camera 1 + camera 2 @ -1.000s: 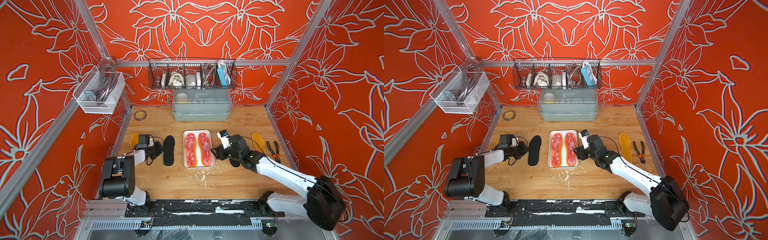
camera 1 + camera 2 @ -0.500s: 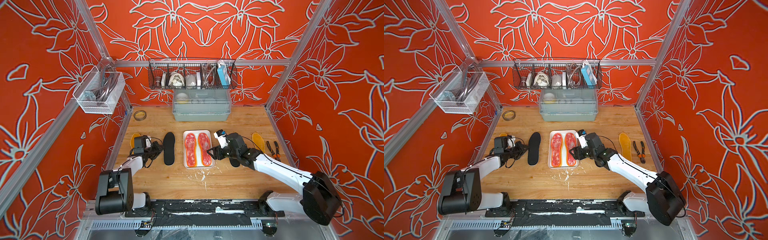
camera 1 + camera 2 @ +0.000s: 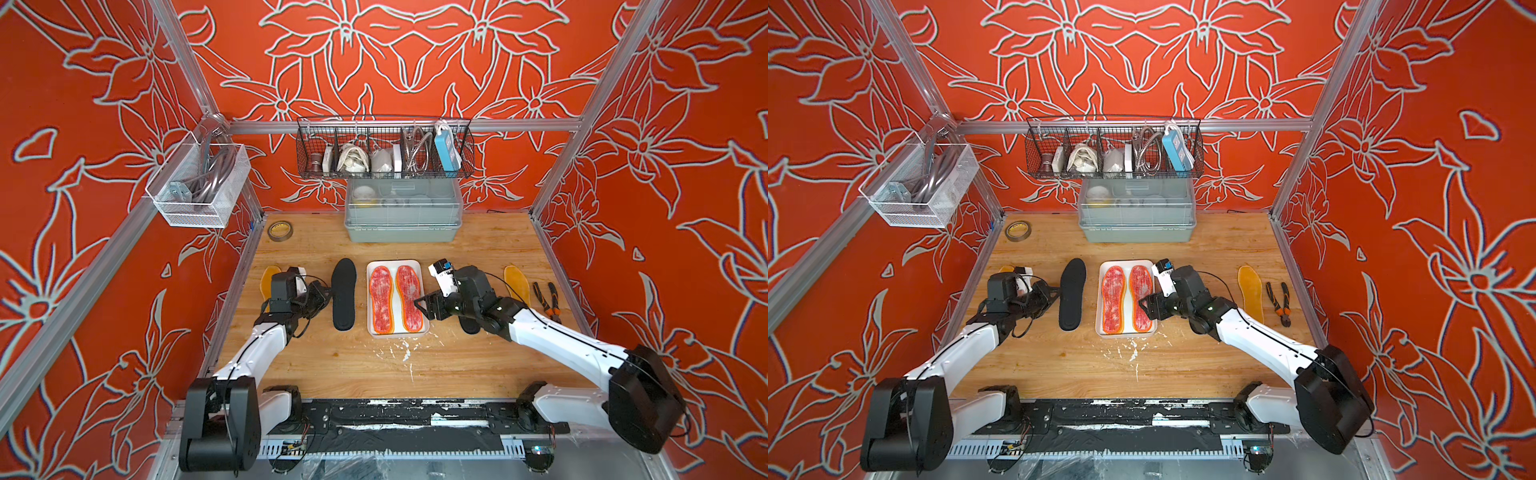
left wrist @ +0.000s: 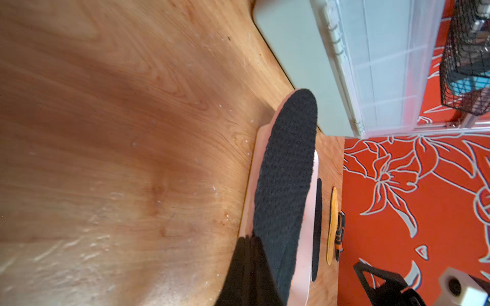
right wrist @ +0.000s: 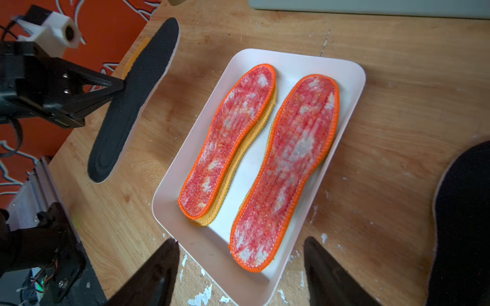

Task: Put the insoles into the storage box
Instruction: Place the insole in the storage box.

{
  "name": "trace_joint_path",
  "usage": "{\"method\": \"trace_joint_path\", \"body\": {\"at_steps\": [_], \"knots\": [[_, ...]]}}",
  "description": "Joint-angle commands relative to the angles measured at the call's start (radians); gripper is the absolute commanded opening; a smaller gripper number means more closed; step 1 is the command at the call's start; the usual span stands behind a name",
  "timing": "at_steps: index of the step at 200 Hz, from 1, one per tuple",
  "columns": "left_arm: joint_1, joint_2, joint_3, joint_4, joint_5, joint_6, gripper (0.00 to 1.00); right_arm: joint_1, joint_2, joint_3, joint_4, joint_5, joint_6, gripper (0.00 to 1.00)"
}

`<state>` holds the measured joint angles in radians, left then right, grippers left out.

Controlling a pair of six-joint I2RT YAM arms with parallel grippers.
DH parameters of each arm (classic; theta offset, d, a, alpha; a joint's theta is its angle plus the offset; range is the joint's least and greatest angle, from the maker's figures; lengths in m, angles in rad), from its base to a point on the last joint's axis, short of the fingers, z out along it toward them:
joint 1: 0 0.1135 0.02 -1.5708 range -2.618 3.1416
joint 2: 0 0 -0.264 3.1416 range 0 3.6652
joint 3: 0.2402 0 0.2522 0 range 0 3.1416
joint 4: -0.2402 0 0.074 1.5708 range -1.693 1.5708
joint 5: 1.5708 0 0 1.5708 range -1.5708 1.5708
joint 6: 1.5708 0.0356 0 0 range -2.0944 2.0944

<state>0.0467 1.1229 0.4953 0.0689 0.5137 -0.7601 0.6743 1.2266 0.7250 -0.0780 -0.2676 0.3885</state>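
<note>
Left claw [image 3: 325, 296] is pinched shut on the side edge of a black insole [image 3: 344, 293], just beside the white storage box [image 5: 344, 71], which holds two red insoles [image 5: 228, 137]. Right claw [image 5: 238, 239] hangs wide open and empty over the box's end. Likely next move: carry the black insole across and into the box.

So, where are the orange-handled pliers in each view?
Both top views: the pliers lie near the table's right edge, beside an amber insole.
Left wrist: small and far, beside that insole.
Right wrist: not in it.
Shared landmark: the white storage box, in all four.
</note>
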Motion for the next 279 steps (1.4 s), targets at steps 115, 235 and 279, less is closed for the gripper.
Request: {"method": "trace_joint_path", "body": {"at_steps": [115, 235, 279], "knots": [[-0.359, 0.122, 0.071, 0.154, -0.338, -0.153, 0.0, 0.005, -0.317, -0.276, 0.083, 0.268, -0.088, 0.89], [-0.478, 0.298, 0.1, 0.224, -0.479, -0.179, 0.0, 0.005, -0.334, -0.298, 0.103, 0.273, -0.087, 0.89], [-0.484, 0.349, 0.108, 0.241, -0.476, -0.182, 0.0, 0.005, -0.325, -0.296, 0.104, 0.271, -0.087, 0.89]]}}
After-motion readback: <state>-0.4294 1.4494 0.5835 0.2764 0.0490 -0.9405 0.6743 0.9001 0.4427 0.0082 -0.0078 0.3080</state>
